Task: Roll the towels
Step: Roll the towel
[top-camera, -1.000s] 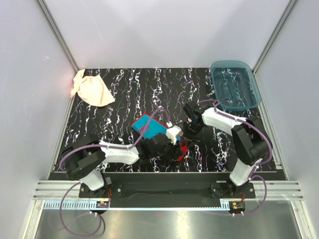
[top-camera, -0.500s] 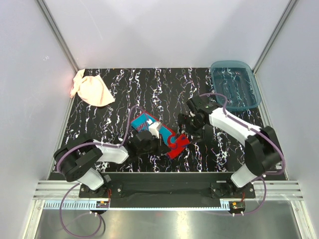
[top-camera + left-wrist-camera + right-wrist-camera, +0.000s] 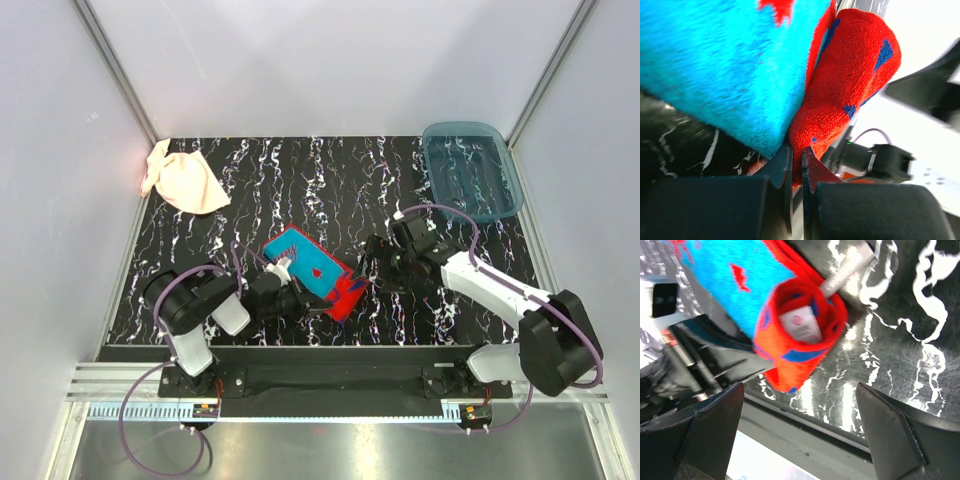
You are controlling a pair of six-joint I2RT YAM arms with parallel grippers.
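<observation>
Black marbled surface (image 3: 300, 180) carries the blue towel (image 3: 305, 262) front-centre. The left fingers (image 3: 789, 160) pinch its red edge, almost closed. The right fingers (image 3: 374, 262) are spread wide beside its rolled end. The peach towel (image 3: 185, 182) lies in the far-left corner.

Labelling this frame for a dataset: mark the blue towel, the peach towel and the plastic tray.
blue towel (image 3: 310, 254), top view, flat blue middle.
peach towel (image 3: 188, 184), top view, centre of the crumpled cloth.
plastic tray (image 3: 470, 178), top view, bare floor.

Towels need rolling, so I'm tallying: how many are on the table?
2. The blue towel lies front centre, held by the left pincer; the peach towel sits crumpled in the far-left corner. None appears hidden.
</observation>
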